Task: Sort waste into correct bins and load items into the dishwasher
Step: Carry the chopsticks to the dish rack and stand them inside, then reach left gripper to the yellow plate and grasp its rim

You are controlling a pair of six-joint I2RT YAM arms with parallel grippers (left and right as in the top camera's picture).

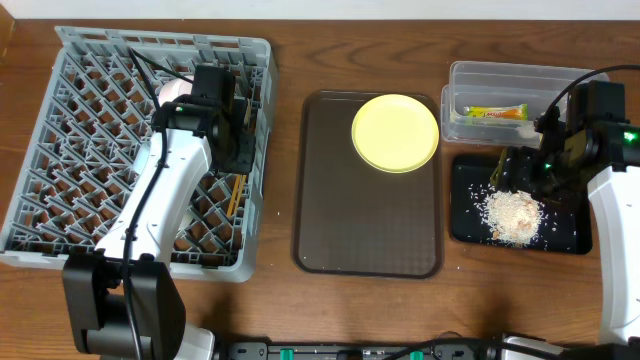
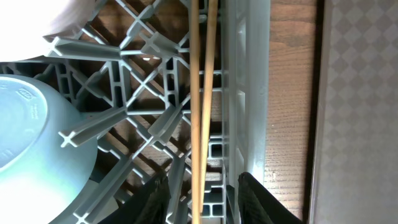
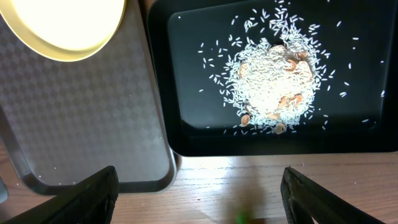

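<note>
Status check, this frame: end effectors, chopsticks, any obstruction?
Left end effector open, astride chopsticks lying in dish rack. Right end effector open, empty, above black tray. Nothing blocking either.

The white left arm (image 1: 165, 185) stretches forward, its left gripper (image 2: 202, 183) slightly parted (fingers (image 2: 264, 202) pointing down); the right gripper (image 3: 199, 186) hangs, black fingers spread wide.
</note>
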